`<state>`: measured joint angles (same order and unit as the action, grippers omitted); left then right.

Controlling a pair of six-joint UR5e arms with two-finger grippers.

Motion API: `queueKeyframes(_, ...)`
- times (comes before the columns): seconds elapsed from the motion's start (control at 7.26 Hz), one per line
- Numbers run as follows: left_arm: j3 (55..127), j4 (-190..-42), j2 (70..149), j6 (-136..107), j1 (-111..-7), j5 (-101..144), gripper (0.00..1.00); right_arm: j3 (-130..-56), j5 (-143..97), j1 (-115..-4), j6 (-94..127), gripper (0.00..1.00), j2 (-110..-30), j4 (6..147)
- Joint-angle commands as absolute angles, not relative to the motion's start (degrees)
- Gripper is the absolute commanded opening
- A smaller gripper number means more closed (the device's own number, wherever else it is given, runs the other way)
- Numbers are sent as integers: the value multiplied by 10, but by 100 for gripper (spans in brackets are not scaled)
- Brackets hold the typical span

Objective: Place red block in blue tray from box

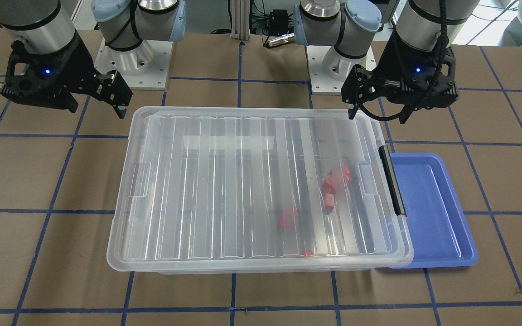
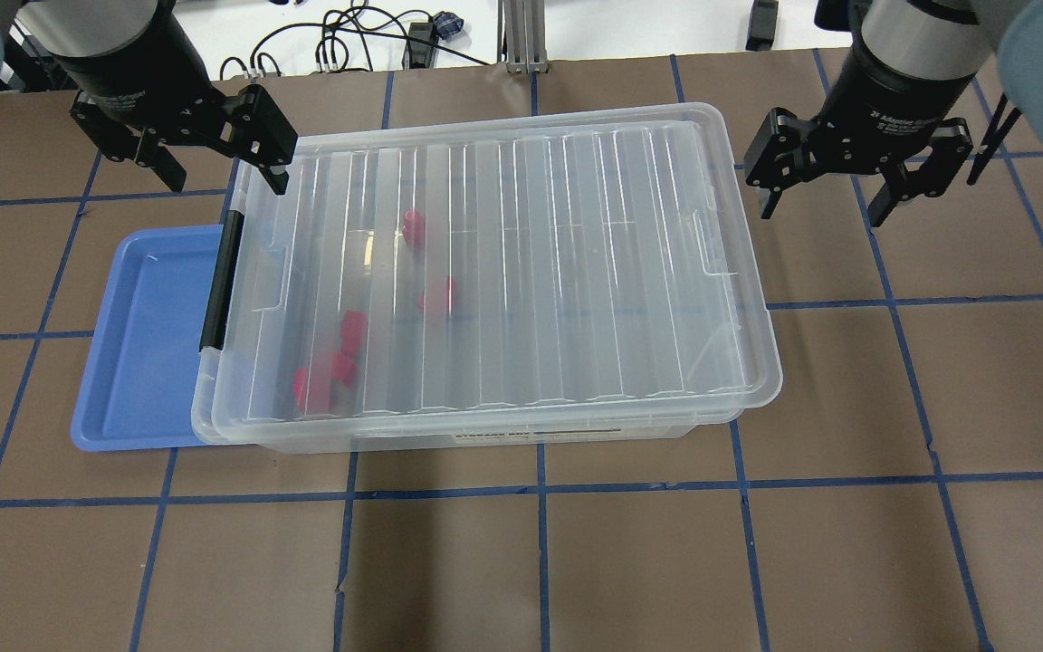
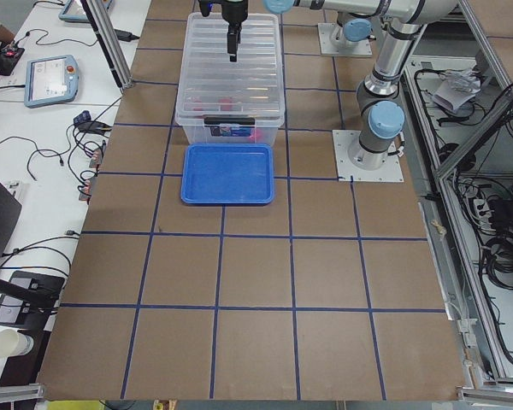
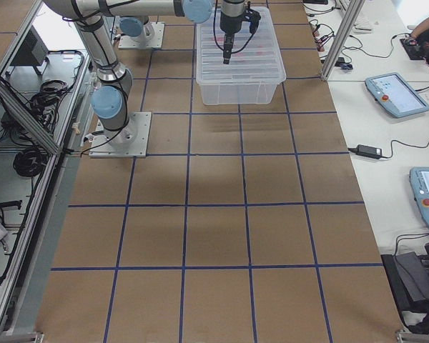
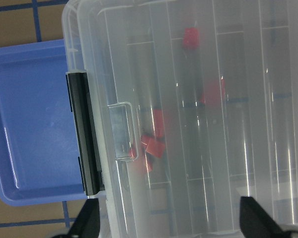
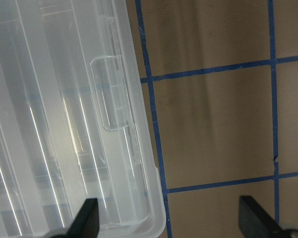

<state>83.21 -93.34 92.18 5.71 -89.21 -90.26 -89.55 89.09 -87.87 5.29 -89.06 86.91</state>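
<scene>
Clear ribbed-lid plastic box point(image 1: 224, 181) closed on the table point(image 1: 39, 181), front view, small red plastic blocks point(image 1: 288, 218) inside near its latch end, shallow blue plastic tray point(image 1: 428, 208) just beside that end, overhead, left end effector point(image 2: 223, 172) released over that end, right end effector point(image 2: 822, 206) released past the other.

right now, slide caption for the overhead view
Left gripper and right gripper, open, flank lidded box; red blocks inside, blue tray empty

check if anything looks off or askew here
The box sits slightly skewed to the tape grid, and the end with its black latch covers one edge of the blue tray. Nothing looks spilled or damaged.
</scene>
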Motion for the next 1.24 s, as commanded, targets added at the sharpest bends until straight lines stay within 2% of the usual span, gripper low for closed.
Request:
queueKeyframes(0.0,832,-934,922,57,-892,-902,100,-896,893,-875,51,100,-848,874)
queueKeyframes(0.28,832,-933,922,57,-892,-901,100,-896,889,-876,57,100,-810,950)
queueKeyframes(1.1,835,-933,921,57,-891,-898,100,-897,889,-876,46,100,-742,977)
